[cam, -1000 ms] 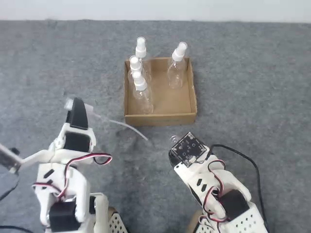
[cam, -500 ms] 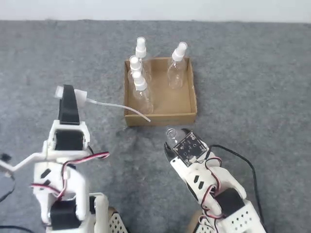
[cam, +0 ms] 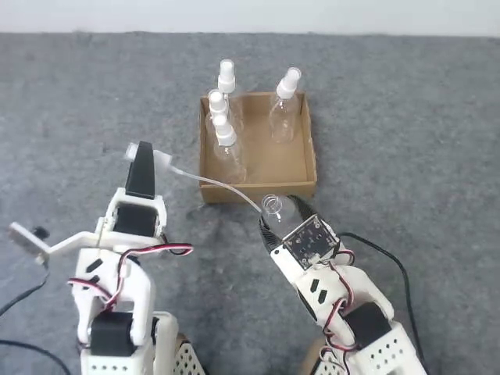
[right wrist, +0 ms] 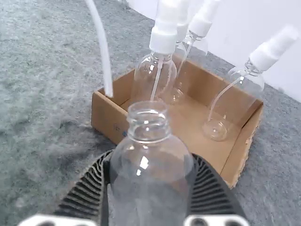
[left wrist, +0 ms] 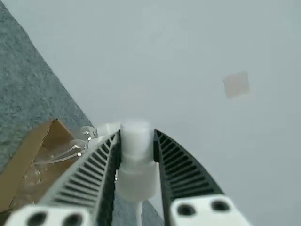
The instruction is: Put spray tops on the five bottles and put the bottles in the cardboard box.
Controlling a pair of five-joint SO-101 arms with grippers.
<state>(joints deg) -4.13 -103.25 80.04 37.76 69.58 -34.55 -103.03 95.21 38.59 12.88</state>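
My left gripper (cam: pixel 143 158) is shut on a white spray top (cam: pixel 145 151), held left of the cardboard box (cam: pixel 311 152). The top's thin dip tube (cam: pixel 211 183) slants across to the mouth of an uncapped clear bottle (cam: pixel 273 208). My right gripper (cam: pixel 280 219) is shut on that bottle, upright just before the box's front wall. In the left wrist view the spray top (left wrist: pixel 136 160) sits between the fingers (left wrist: pixel 94 174). In the right wrist view the open bottle (right wrist: pixel 148 160) stands with the tube (right wrist: pixel 101 47) ending beside its neck. Several capped bottles (right wrist: pixel 157 70) stand in the box (right wrist: pixel 110 115).
Grey carpet (cam: pixel 406 117) covers the table all around. The capped bottles (cam: pixel 226 148) crowd the box's left side, and one (cam: pixel 284 113) stands at its back right. A pale wall (cam: pixel 250 16) runs along the far edge.
My left arm has swung right with the spray top, bringing the tube's end to the bottle's mouth. My right arm has pushed the bottle forward, close to the box's front wall.
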